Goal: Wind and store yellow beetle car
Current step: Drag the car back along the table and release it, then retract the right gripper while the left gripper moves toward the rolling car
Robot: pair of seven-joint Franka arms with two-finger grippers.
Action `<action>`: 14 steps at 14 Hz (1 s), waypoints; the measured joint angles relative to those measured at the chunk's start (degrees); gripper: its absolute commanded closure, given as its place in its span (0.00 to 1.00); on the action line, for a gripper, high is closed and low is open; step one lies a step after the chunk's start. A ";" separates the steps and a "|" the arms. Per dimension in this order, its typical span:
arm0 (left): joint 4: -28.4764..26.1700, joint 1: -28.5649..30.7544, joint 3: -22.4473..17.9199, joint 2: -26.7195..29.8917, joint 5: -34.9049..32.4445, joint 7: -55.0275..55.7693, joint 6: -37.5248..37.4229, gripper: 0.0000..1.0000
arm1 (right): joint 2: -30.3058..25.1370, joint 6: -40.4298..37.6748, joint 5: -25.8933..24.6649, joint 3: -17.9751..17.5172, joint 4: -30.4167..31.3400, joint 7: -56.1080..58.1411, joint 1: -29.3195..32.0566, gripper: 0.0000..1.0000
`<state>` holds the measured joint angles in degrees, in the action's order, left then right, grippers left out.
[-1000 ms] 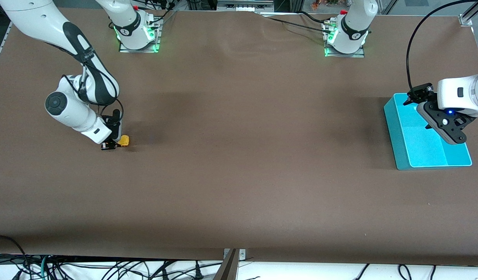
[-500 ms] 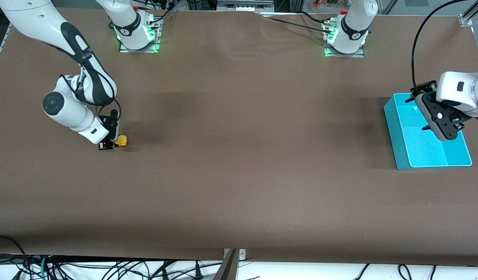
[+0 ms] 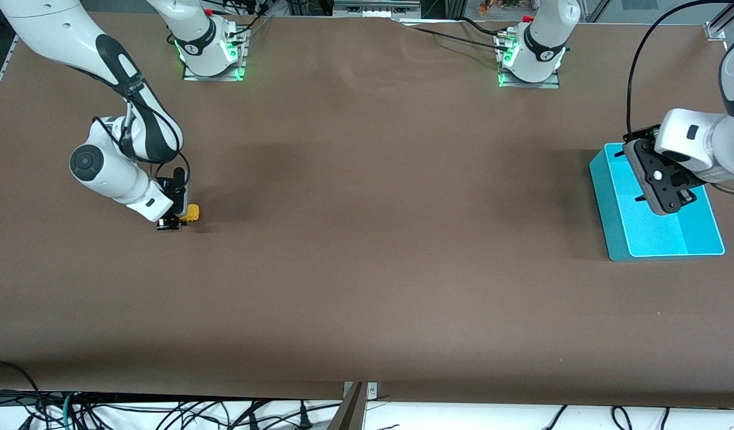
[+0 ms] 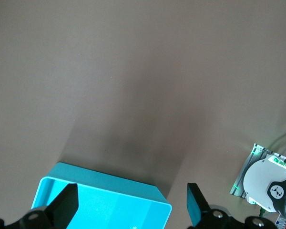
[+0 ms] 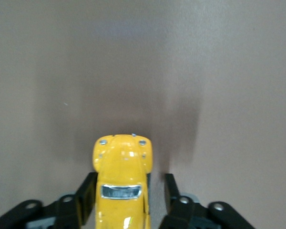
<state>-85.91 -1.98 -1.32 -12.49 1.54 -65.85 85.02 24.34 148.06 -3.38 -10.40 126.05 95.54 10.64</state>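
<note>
Letting go: the right pincer (image 5: pixel 128 185) has just eased off. A second ago it was clamped on the yellow beetle car (image 5: pixel 121 177); now a strip of bare surface shows between the car and one finger (image 5: pixel 169 188), while the other finger sits against its flank.
Car: wheels down on the brown surface (image 3: pixel 367 251), low between the parted fingers, toward the right arm's end, at mid-height in the front view. It slid slightly toward that end half a second ago and is now back where it was.
Meaning: that looks like a pull-back wind followed by a release, so I judge the winding is about done. Storing is not started.
Left pincer: the left pincer (image 4: pixel 131 193) has swung in over the teal bin (image 3: pixel 605 197) and hangs there, fingers spread wide and holding nothing.
Bin: sits at the left arm's end, well apart from the car, apparently empty.
Hidden: the right wrist view cuts off the car's rear, so no winding wheels or key can be seen.
Hard to tell: in the front view the right arm's hand covers most of the car. Whether it is rolling yet, I can't say.
Cut off: the left wrist view catches only one side of the bin.
</note>
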 measured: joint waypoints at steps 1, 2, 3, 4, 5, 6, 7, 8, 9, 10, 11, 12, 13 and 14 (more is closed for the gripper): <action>0.00 -0.23 0.00 -0.06 0.00 -0.02 -0.01 0.00 | 0.02 -1.85 0.00 -0.42 -1.23 0.00 -0.01 0.00; 0.00 -0.26 0.00 -0.15 0.00 -0.20 -0.02 0.00 | -0.02 -3.80 0.00 -0.76 -2.67 0.00 -0.01 0.00; 0.00 -0.24 -0.03 -0.32 0.00 -0.54 -0.05 0.00 | -0.08 -5.66 0.00 -0.92 -3.97 0.00 -0.01 0.00; 0.00 -0.24 -0.04 -0.58 0.01 -0.80 -0.11 0.00 | -0.18 -7.44 0.00 -1.02 -5.24 0.00 -0.01 0.00; 0.00 -0.26 -0.03 -0.86 0.04 -0.92 -0.13 0.00 | -0.33 -9.20 0.00 -1.16 -6.40 0.00 -0.01 0.00; 0.00 -0.29 -0.01 -1.06 0.06 -0.97 -0.14 0.00 | -0.64 -11.25 0.00 -1.35 -7.68 0.00 -0.01 0.00; 0.00 -0.35 0.00 -1.14 0.07 -1.02 -0.15 0.00 | -1.16 -13.74 0.00 -1.45 -9.17 0.00 -0.01 0.00; 0.00 -0.40 0.02 -1.17 0.08 -1.05 -0.16 0.00 | -1.77 -16.96 0.00 -1.50 -11.26 0.00 -0.01 0.00; 0.00 -0.40 0.02 -1.19 0.08 -1.06 -0.20 0.00 | -2.48 -20.13 0.00 -1.53 -13.64 0.00 -0.01 0.00; -0.01 -0.40 0.01 -1.28 0.08 -1.06 -0.25 0.00 | -3.33 -22.74 0.01 -1.54 -16.00 0.00 -0.01 0.00; -0.04 -0.40 0.01 -1.50 0.08 -1.07 -0.34 0.00 | -4.39 -24.22 0.01 -1.55 -17.92 0.00 -0.01 0.00; -0.08 -0.40 0.01 -1.96 0.08 -1.13 -0.48 0.00 | -5.57 -24.85 0.11 -1.55 -19.21 0.00 0.00 0.00; -0.09 -0.40 0.01 -2.60 0.08 -1.20 -0.53 0.00 | -6.83 -25.02 0.75 -1.57 -19.97 -0.02 -0.01 0.00; -0.12 -0.40 0.01 -3.24 0.08 -1.22 -0.53 0.00 | -8.16 -25.07 2.27 -1.58 -20.37 -0.05 -0.01 0.00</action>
<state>-86.03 -2.38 -1.31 -15.73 1.62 -67.07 84.49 16.18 122.99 -1.10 -11.98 105.67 95.49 10.64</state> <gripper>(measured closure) 0.000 0.000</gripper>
